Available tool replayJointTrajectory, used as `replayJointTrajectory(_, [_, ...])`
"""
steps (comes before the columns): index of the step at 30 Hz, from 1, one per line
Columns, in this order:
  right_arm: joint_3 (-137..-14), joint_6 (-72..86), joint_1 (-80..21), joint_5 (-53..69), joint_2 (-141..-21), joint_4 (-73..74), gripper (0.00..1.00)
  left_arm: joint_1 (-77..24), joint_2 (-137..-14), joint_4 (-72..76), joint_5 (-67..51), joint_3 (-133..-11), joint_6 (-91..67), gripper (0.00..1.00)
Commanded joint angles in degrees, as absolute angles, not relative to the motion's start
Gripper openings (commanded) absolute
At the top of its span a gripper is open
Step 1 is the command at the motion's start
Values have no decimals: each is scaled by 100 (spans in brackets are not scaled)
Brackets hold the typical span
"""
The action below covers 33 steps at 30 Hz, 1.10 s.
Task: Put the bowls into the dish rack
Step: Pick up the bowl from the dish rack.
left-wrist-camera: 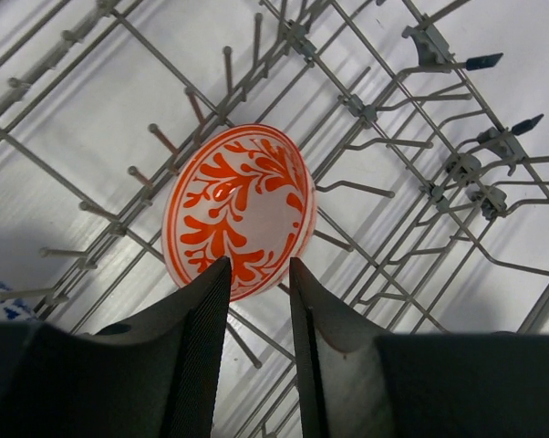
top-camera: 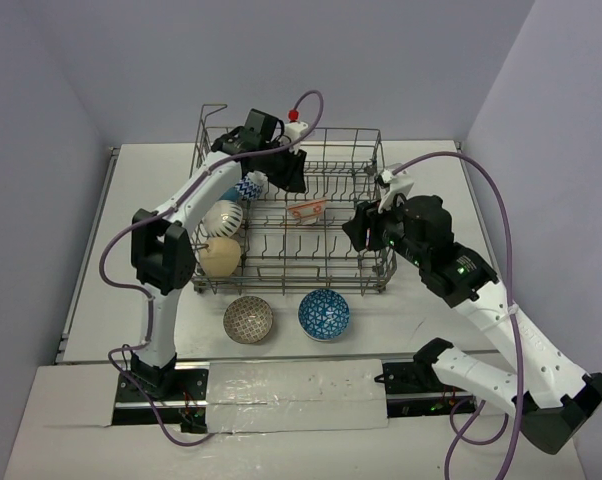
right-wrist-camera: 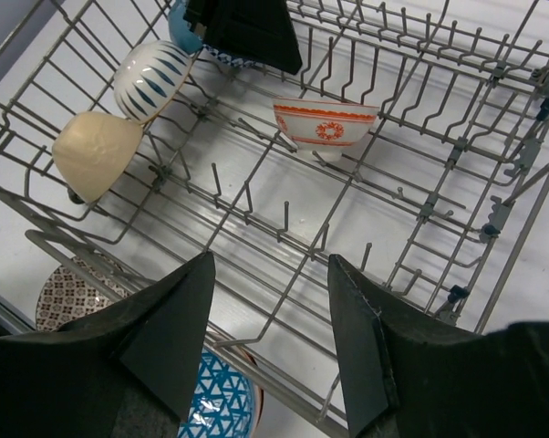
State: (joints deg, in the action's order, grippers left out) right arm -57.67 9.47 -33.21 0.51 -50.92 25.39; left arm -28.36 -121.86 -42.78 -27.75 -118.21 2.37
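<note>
The left gripper (left-wrist-camera: pixel 260 265) hangs over the far-left part of the rack (top-camera: pixel 321 250). Its jaws stand a narrow gap apart with nothing between them. Seen from its wrist, the orange bowl (left-wrist-camera: pixel 238 210) lies below and beyond the fingertips, apart from them. The right gripper (right-wrist-camera: pixel 270 260) hovers at the rack's right side with its jaws spread wide and empty, above the wires and touching none of them. The rack is a large grey wire basket with rows of upright tines (right-wrist-camera: pixel 286 219) and a raised handle (top-camera: pixel 213 108) at its far-left corner, and it sits in the middle of the table (top-camera: pixel 286 325). Along its left side three bowls lean on their sides among the tines. The cream bowl (top-camera: pixel 221 257) is in the near-left corner, and the striped bowl (top-camera: pixel 224 217), white with dark blue dashes, is just behind it. The zigzag bowl (top-camera: pixel 248 187) is farther back, partly hidden under the left gripper. The orange bowl leans on its side near the rack's middle. It is white with an orange band outside and an orange leaf pattern inside. Outside the rack, just beside its near edge, the brown bowl (top-camera: pixel 249 319) and the blue bowl (top-camera: pixel 324 314) sit mouth up on the table, side by side and not touching.
</note>
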Motion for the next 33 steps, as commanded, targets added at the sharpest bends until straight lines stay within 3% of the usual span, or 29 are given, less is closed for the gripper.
replayJointTrajectory(1, [-5731, 993, -3322, 123, -5027, 2171, 61, -2927, -12208, -4158, -3111, -11839, 413, 38])
replayJointTrajectory(23, [-5634, 949, -3322, 185, -5168, 2083, 63, -2936, -12779, -4149, -3665, -11751, 677, 41])
replayJointTrajectory(33, [-5642, 949, -3322, 185, -5265, 2065, 63, -2944, -12771, -4113, -3788, -11777, 607, 23])
